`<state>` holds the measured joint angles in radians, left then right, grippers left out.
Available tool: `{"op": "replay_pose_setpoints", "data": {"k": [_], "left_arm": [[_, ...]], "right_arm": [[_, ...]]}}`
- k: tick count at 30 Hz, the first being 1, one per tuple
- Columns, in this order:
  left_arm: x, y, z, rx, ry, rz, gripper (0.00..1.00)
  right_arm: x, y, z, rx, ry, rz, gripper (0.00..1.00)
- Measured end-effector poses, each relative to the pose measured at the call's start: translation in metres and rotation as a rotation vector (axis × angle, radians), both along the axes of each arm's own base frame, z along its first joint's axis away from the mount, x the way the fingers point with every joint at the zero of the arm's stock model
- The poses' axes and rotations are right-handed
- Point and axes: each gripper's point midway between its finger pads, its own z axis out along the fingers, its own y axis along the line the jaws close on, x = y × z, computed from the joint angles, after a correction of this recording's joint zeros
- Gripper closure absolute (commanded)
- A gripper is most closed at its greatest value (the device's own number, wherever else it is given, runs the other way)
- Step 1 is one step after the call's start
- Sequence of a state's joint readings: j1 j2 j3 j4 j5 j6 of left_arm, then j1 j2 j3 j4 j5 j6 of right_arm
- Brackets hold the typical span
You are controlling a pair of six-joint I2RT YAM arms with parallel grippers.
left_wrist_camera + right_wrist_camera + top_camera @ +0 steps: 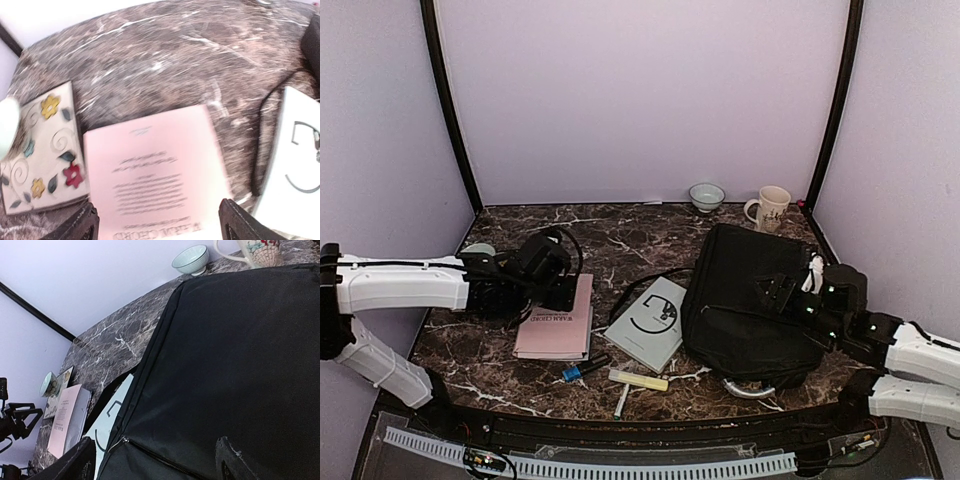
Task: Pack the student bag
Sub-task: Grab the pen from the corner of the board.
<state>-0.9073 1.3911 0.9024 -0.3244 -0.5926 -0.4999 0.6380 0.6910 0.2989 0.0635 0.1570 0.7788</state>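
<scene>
The student bag point(750, 300) lies flat on the right half of the marble table, black and zipped, with its strap point(655, 280) looping out to the left. My right gripper point(788, 293) hovers open over the bag's top panel point(240, 365), its fingers point(235, 460) spread either side of the zipper point(150, 455). A pink book point(557, 320) lies at left, and a pale blue-white book point(648, 322) rests against the bag's left edge. My left gripper point(556, 292) is open above the pink book point(155, 175), fingertips point(80, 225) wide apart and holding nothing.
A flowered card point(42, 150) and a small cup point(478, 250) sit left of the pink book. A blue marker point(582, 369), a yellow highlighter point(640, 379) and a pen point(622, 400) lie near the front edge. A bowl point(706, 196) and a mug point(769, 208) stand at the back.
</scene>
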Motion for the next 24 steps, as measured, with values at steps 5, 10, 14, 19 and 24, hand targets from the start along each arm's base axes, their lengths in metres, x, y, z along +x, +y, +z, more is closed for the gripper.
{"op": "replay_pose_setpoints", "data": {"k": [5,10,14,19,24], "left_arm": [[-0.016,0.048,-0.011,-0.041,0.004,0.12,0.14],[-0.032,0.08,-0.021,-0.125,-0.015,0.214,0.14],[-0.045,0.1,-0.034,-0.201,-0.033,0.257,0.11],[-0.052,0.115,-0.045,-0.241,-0.023,0.293,0.11],[-0.048,0.099,-0.038,-0.31,-0.024,0.221,0.25]], "right_arm": [[-0.007,0.034,-0.002,-0.003,0.01,0.097,0.18],[-0.011,0.068,-0.002,-0.018,0.016,0.175,0.17],[-0.012,0.097,-0.001,-0.053,0.022,0.225,0.17],[-0.015,0.138,0.003,-0.095,0.011,0.303,0.16],[-0.017,0.17,0.002,-0.139,0.009,0.356,0.15]]}}
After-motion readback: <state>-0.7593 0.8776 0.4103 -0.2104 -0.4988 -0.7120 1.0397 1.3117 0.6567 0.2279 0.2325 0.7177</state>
